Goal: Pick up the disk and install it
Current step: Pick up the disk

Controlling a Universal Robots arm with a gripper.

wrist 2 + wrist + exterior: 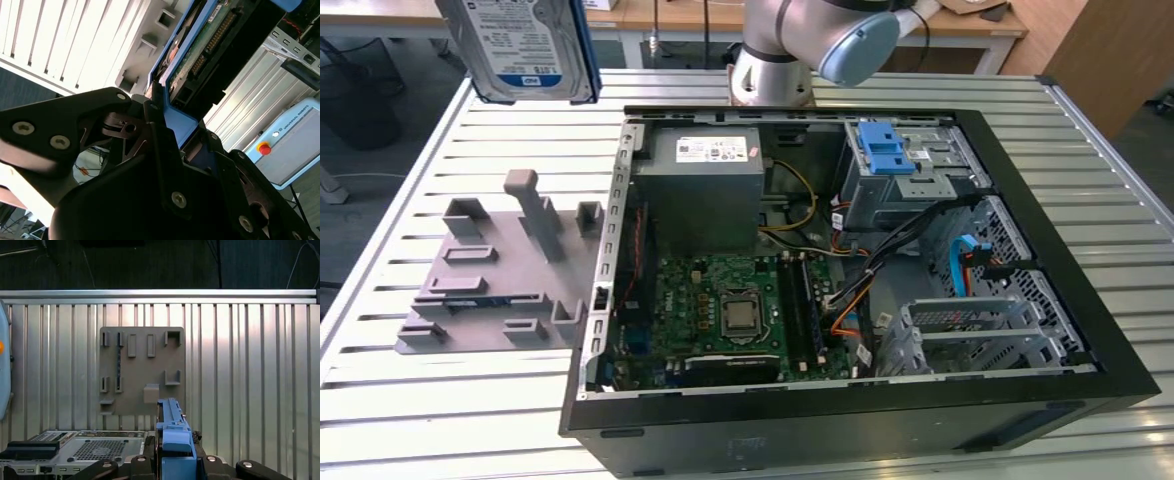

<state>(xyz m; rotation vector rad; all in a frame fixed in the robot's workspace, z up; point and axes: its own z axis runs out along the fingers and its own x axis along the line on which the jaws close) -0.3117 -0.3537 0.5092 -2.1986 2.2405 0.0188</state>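
Slats of pale ribbed metal form the bench [454,420], and on it lies an open black computer case [854,430], a boxy steel shell with its side panel off. Inside the case a grey power-supply box [707,190] sits at the end nearest the arm [801,50], a green motherboard [720,300] lies flat below it, and a perforated metal drive cage [907,165] with a blue plastic latch stands beside the box. Outside the case, on the exterior view's left, a matte grey fixture plate [494,280] with blocky upright pegs and slots rests on the bench. The disk [520,40] is held in the air outside the case, up over that same side, near the case's power-supply corner. It is a flat silver rectangle with a white-and-blue label, edged by a blue plastic carrier. In the first wrist view the disk [172,430] shows edge-on as a narrow blue rail above the fixture plate [141,370]. In the second wrist view the disk [205,45] shows its green circuit board. In both wrist views the black angular gripper [172,130] [172,462] is clamped on the disk's blue carrier.
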